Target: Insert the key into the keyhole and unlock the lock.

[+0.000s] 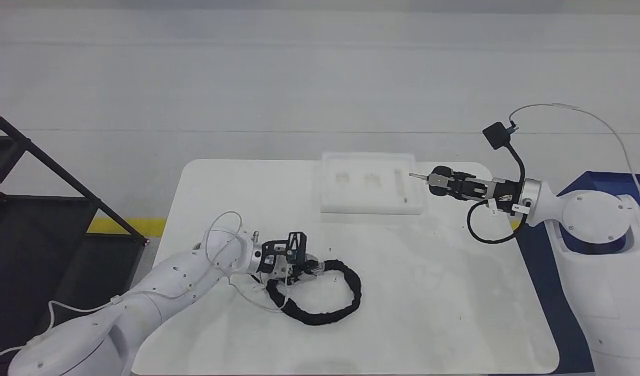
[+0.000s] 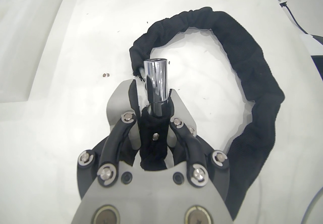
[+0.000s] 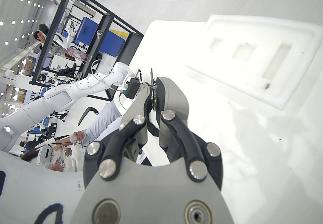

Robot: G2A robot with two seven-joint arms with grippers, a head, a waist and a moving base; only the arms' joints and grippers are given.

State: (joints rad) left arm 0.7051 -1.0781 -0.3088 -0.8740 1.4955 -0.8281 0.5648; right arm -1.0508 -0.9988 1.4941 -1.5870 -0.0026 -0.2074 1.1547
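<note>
The left gripper was clamped on the lock, toward nine o'clock of the table, likely steadying its exposed keyhole end. Toward two o'clock, the right gripper pinched the key, tip toward nine o'clock.

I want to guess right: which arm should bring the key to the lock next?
Right. The right gripper is shut on a thin piece, probably the key; the left gripper is shut on the lock.
</note>
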